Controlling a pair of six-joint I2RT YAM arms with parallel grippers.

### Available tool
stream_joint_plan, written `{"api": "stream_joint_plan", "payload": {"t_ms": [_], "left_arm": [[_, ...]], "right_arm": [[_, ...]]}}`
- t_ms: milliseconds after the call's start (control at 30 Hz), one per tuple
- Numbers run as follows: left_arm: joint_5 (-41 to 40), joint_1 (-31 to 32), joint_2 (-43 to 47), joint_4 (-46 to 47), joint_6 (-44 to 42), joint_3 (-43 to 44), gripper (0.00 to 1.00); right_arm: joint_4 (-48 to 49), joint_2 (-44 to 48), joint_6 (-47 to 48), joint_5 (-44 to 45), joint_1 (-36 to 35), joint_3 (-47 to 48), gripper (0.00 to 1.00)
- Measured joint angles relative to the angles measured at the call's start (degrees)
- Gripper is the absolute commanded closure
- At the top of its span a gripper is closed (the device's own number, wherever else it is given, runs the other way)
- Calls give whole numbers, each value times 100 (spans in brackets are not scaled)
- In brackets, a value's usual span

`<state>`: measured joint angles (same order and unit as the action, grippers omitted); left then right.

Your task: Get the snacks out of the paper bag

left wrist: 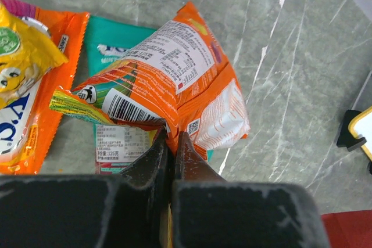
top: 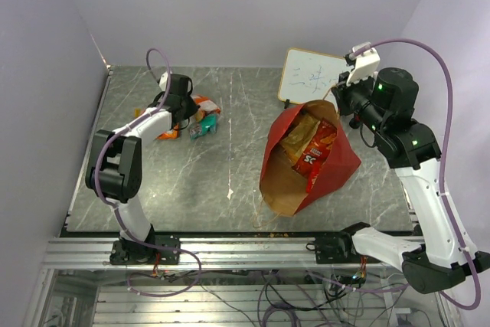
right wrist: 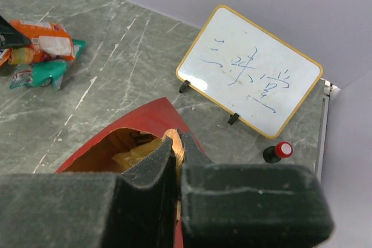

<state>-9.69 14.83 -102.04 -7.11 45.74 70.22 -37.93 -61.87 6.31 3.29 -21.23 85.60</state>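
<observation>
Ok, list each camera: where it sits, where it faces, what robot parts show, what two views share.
Top external: above and behind the arms, looking down at the table; both arms show.
Left wrist: on the left arm, looking down; left gripper shut on orange packet.
Right wrist: on the right arm, facing the whiteboard; right gripper shut on paper bag.
Shared: top and right wrist both show whiteboard, paper bag.
</observation>
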Motion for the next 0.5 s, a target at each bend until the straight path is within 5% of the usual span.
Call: {"api": "stream_joint_plan", "payload": {"t_ms": [500], "left_arm": [[107, -50, 79, 238, 33, -490, 90]], "right_arm": [[-4, 37, -55, -20, 0, -26, 100]]}}
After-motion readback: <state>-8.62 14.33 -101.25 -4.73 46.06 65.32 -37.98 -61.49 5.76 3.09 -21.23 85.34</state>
